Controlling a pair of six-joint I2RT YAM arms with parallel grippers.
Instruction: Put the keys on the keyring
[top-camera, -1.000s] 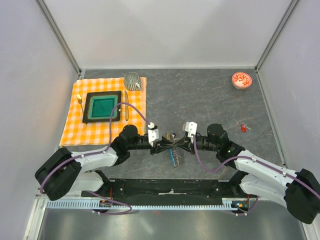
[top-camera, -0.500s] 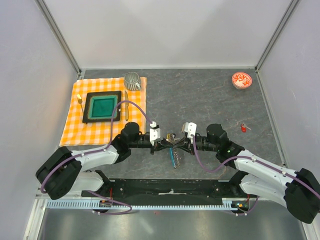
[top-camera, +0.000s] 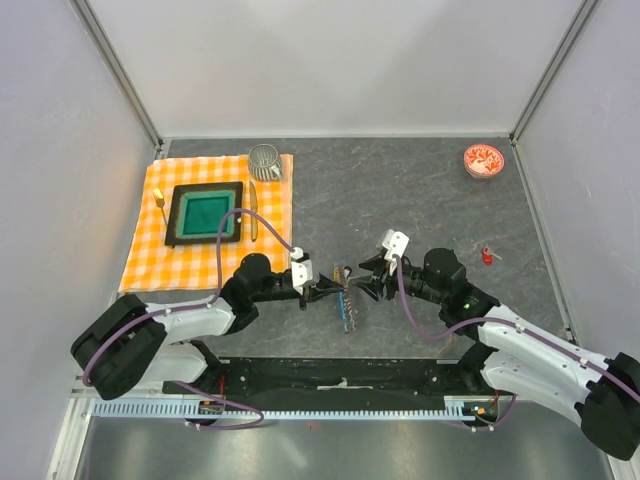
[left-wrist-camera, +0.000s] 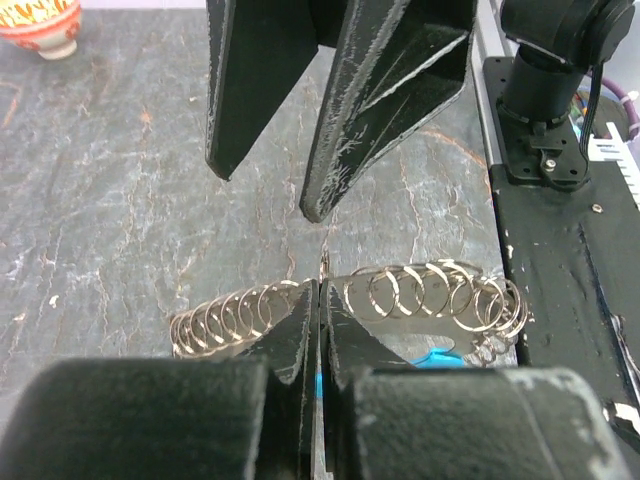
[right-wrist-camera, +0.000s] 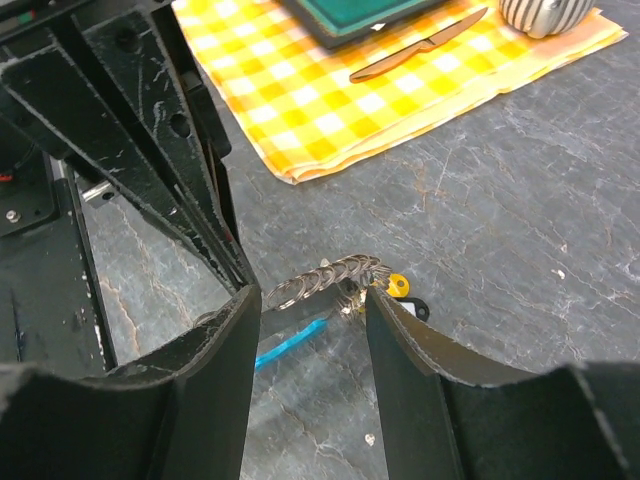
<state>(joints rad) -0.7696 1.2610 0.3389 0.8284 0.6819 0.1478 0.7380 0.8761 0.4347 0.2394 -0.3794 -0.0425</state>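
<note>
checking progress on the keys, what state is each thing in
left gripper, shut on the keyring
right gripper, open, holding nothing
keyring, pinched mid-chain
yellow key, at the chain's end, threaded or not unclear
red key, loose on the table, far from the keyring

In the left wrist view the left gripper (left-wrist-camera: 319, 292) covers the middle of the keyring (left-wrist-camera: 410, 295) and most of its blue tag (left-wrist-camera: 440, 357). The picture's edge crops the patterned bowl (left-wrist-camera: 35, 25). In the right wrist view the striped mug (right-wrist-camera: 545, 12) and green tray (right-wrist-camera: 350, 12) are cropped, and the right gripper (right-wrist-camera: 312, 300) partly hides the yellow-headed key (right-wrist-camera: 397, 286). From above, the keys cannot be counted.
</note>
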